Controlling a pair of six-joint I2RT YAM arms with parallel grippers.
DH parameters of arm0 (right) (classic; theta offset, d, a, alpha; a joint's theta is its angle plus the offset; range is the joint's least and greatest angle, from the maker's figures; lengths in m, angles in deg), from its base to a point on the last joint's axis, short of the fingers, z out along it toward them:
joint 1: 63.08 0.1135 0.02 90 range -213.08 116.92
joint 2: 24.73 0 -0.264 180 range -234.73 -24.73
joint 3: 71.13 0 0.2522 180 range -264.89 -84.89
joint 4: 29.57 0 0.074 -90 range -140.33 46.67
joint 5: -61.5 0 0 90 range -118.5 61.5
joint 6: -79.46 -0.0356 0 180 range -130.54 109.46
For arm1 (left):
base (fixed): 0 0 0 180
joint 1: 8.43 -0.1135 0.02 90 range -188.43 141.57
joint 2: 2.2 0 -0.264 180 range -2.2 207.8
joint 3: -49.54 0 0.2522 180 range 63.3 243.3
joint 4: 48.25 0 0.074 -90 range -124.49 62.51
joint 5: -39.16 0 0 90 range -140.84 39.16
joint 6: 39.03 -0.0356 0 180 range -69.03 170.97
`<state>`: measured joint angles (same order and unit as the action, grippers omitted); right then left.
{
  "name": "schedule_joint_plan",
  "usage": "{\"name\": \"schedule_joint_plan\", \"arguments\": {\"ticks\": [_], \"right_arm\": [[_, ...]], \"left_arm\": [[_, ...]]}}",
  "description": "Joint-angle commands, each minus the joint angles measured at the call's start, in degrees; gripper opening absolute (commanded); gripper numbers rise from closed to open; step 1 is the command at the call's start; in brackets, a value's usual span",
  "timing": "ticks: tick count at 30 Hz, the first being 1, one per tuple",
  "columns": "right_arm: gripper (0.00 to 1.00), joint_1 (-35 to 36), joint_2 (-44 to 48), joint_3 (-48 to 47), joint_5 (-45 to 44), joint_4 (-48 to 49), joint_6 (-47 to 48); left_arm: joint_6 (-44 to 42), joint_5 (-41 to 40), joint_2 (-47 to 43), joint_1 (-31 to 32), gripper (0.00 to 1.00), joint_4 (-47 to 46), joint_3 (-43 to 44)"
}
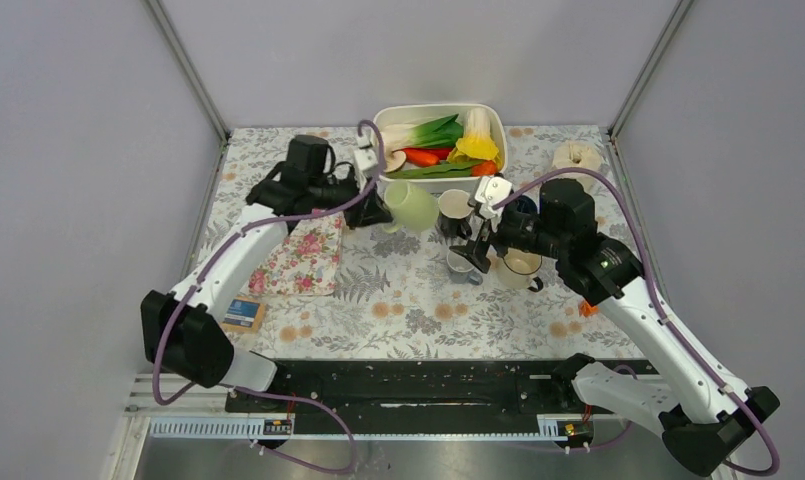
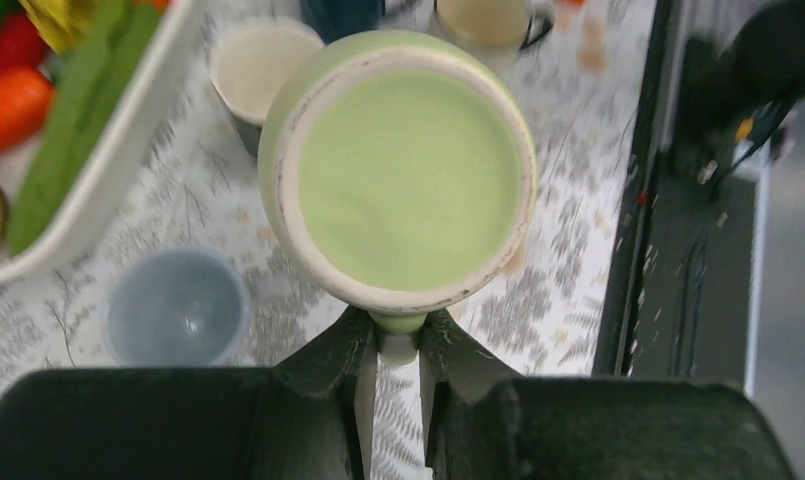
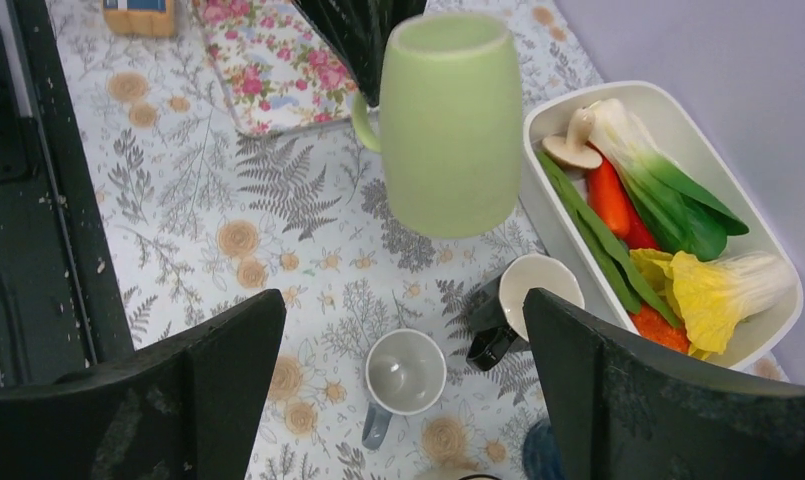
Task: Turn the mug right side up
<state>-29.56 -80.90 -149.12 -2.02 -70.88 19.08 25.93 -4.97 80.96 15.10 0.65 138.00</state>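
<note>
The light green mug (image 1: 410, 207) hangs in the air in front of the white tray, tilted. Its unglazed base faces the left wrist camera (image 2: 408, 180). In the right wrist view (image 3: 448, 130) it is base-up, with the handle on its left. My left gripper (image 1: 376, 211) is shut on the mug's handle (image 2: 399, 335); both fingers (image 2: 340, 355) pinch it. My right gripper (image 1: 475, 246) is open and empty (image 3: 403, 330), above a small grey mug (image 3: 406, 372), right of the green mug.
The white tray (image 1: 433, 108) of toy vegetables stands at the back. A black mug (image 1: 454, 210), a dark blue mug (image 1: 523, 205), a cream mug (image 1: 521, 266) and the grey mug (image 1: 465, 266) stand upright mid-table. A floral cloth (image 1: 303, 255) and a small box (image 1: 244, 312) lie at the left.
</note>
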Motion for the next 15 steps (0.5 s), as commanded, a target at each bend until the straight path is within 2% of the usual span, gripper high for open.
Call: {"name": "schedule_joint_plan", "arguments": {"ticks": [1, 2, 6, 8, 10, 12, 15], "right_arm": [[0.98, -1.4, 0.0, -2.9, -0.1, 8.6, -7.7], [0.99, -1.8, -0.2, -3.2, 0.5, 9.7, -9.3], [0.98, -4.7, -1.2, -3.2, 6.5, 15.8, -18.0], [0.98, -6.6, -2.0, -1.8, 11.4, 21.6, -24.9], [0.98, -7.9, -3.3, 0.6, 14.9, 32.3, -35.6], [0.99, -8.9, -5.2, 4.3, 18.0, 44.3, -45.4], [0.96, -9.4, -10.0, 10.5, 18.8, 63.5, -59.9]], "left_arm": [[25.5, 15.4, -6.0, -5.7, 0.0, -29.2, 0.5], [37.6, 17.0, -6.7, -7.2, 0.0, -38.9, -1.4], [73.0, 17.7, -5.8, -12.3, 0.0, -79.4, -7.1], [87.6, 15.6, -3.4, -13.0, 0.0, -98.5, -9.0], [99.4, 12.5, -0.8, -13.1, 0.0, -111.8, -11.3], [105.1, 8.2, -0.1, -12.5, 0.0, -118.7, -15.4], [100.5, 4.7, -2.5, -10.3, 0.0, -116.4, -20.1]]}}
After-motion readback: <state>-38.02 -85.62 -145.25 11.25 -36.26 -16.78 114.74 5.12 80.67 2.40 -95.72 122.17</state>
